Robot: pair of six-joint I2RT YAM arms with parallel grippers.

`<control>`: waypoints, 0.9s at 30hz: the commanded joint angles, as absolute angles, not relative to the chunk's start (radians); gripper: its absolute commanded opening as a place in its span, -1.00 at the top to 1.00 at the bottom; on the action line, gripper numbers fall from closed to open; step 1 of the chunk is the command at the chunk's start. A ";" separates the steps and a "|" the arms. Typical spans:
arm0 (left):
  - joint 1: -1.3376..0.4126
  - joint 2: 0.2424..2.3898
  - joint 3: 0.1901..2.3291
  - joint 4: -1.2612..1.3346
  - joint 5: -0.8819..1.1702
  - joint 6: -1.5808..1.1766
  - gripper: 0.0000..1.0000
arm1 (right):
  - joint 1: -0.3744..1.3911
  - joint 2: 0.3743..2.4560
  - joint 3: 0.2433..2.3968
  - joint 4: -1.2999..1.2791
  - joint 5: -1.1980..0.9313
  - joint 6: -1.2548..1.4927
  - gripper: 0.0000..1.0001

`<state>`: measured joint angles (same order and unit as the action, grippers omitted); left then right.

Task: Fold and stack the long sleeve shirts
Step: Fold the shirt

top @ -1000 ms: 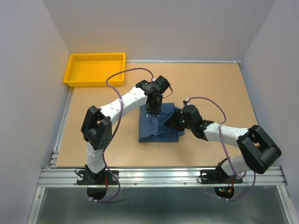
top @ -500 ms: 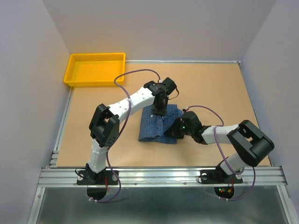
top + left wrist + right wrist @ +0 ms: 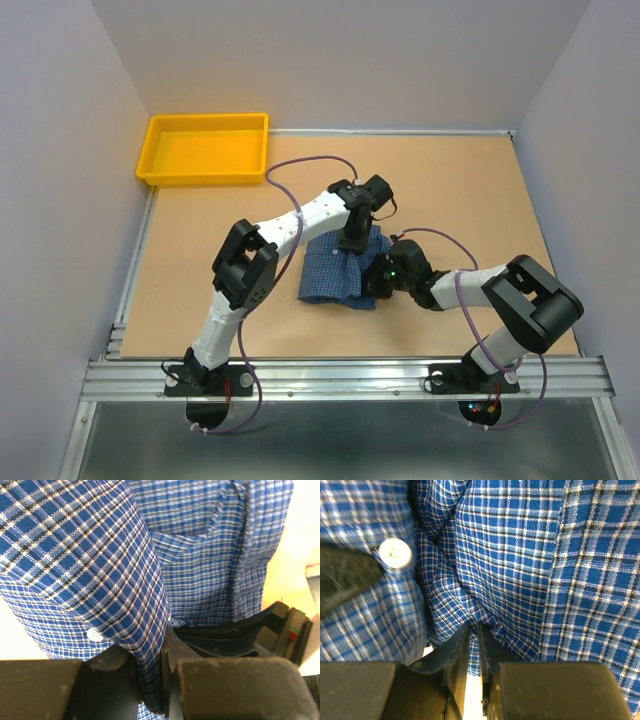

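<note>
The blue small-check long sleeve shirt (image 3: 332,270) lies bunched in a folded bundle in the middle of the table. My left gripper (image 3: 350,243) is at its far right edge, shut on a fold of the cloth (image 3: 150,675); a pale button (image 3: 94,634) shows beside the fingers. My right gripper (image 3: 372,278) is at the shirt's near right edge, shut on a thin fold of the cloth (image 3: 474,645). A pale button (image 3: 395,552) shows in the right wrist view. The shirt fills both wrist views. Only one shirt is in view.
A yellow tray (image 3: 205,147) stands at the far left corner of the brown table (image 3: 470,200). Grey walls close in the left, far and right sides. A metal rail (image 3: 340,378) runs along the near edge, by the arm bases.
The left gripper has moved to the right and the right one slightly toward the near side, with the shirt's right edge held. The left arm has stretched further right, and the shirt's right part has bunched up and narrowed.
</note>
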<state>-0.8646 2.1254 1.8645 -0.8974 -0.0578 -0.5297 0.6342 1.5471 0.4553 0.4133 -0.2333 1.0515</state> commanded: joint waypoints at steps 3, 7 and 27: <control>-0.933 2.144 1.950 -0.913 -0.090 -0.468 0.89 | 0.638 1.575 0.423 0.397 -0.229 1.045 0.64; -0.946 2.152 1.956 -0.913 -0.123 -0.454 0.89 | 0.638 1.572 0.425 0.400 -0.226 1.043 0.63; -0.914 2.175 1.870 -0.795 -0.103 -0.514 0.92 | 0.597 1.217 0.466 0.051 -0.005 0.962 -0.06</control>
<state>-0.9184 2.1960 1.8965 -0.8349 -0.1051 -0.5064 0.6270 1.3163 0.4362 0.2047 -0.1188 1.0153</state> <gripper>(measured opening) 0.249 0.525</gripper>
